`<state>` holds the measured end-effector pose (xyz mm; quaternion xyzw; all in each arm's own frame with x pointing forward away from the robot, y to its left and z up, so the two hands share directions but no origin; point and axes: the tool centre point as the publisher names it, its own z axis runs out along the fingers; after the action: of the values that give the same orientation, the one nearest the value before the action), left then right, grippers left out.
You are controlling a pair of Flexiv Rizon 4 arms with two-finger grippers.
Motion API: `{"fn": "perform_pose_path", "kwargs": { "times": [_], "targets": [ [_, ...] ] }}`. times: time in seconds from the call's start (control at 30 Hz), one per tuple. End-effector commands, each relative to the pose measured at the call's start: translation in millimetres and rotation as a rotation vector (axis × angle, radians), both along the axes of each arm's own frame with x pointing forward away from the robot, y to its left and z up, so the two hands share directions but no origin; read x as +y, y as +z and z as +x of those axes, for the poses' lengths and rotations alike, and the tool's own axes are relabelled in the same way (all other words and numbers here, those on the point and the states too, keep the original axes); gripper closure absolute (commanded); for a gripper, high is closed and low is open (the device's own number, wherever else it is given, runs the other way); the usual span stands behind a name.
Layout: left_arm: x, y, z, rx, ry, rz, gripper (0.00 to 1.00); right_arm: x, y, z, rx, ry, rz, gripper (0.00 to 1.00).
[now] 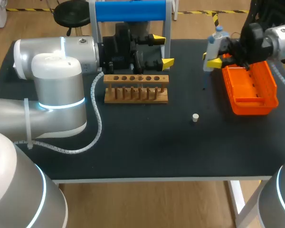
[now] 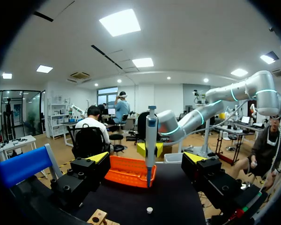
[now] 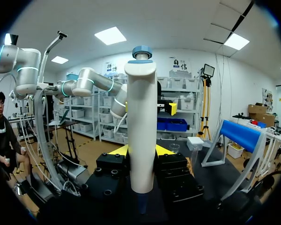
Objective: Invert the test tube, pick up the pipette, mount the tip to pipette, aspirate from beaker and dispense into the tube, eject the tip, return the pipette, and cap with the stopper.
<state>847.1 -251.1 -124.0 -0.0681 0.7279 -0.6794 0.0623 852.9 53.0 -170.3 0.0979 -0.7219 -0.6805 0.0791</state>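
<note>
The left arm point(image 1: 57, 90) lies nearest in the head view, its fat white joints filling the near left. Its left tool point(image 1: 162, 50) sits over the far side of the black worktop point(image 1: 147, 152), just behind the wooden test-tube rack point(image 1: 136, 89), with fingers spread and empty. At far right the right tool point(image 1: 213, 58) pinches the white plastic pipette with a blue plunger cap point(image 1: 216, 42), held upright just left of the orange plastic tray point(image 1: 251, 90). The small white stopper point(image 1: 195, 118) stands alone mid-worktop. I cannot make out a tube in the rack.

In the left wrist view, the left tool point(image 2: 146, 158) is wide open. Well ahead of it the pipette point(image 2: 151, 136) stands upright beside the tray point(image 2: 126, 172), slim nose downward. The stopper point(image 2: 150, 210) lies nearer.

In the right wrist view, the pipette point(image 3: 141, 117) rises between the fingers of the right tool point(image 3: 141, 151), which press its broad, smooth body from both sides.

It looks rigid, light and rather slick. The thick mid-body is probably the safest place to hold it, leaving the plunger cap and nose free. The narrow nose would likely suffer from a knock.
</note>
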Motion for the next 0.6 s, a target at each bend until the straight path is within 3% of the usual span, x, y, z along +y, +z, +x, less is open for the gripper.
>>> {"fn": "perform_pose_path", "kwargs": {
  "times": [0.03, 0.6],
  "targets": [
    [-1, 0.6, -0.4, 0.001, 0.002, 0.001, 0.0, 18, -1, 2.7, 0.005, 0.006, 0.005, 1.0],
    [-1, 0.6, -0.4, 0.001, 0.002, 0.001, 0.0, 67, 3, -3.8, 0.004, 0.017, 0.028, 1.0]
  ]
}}
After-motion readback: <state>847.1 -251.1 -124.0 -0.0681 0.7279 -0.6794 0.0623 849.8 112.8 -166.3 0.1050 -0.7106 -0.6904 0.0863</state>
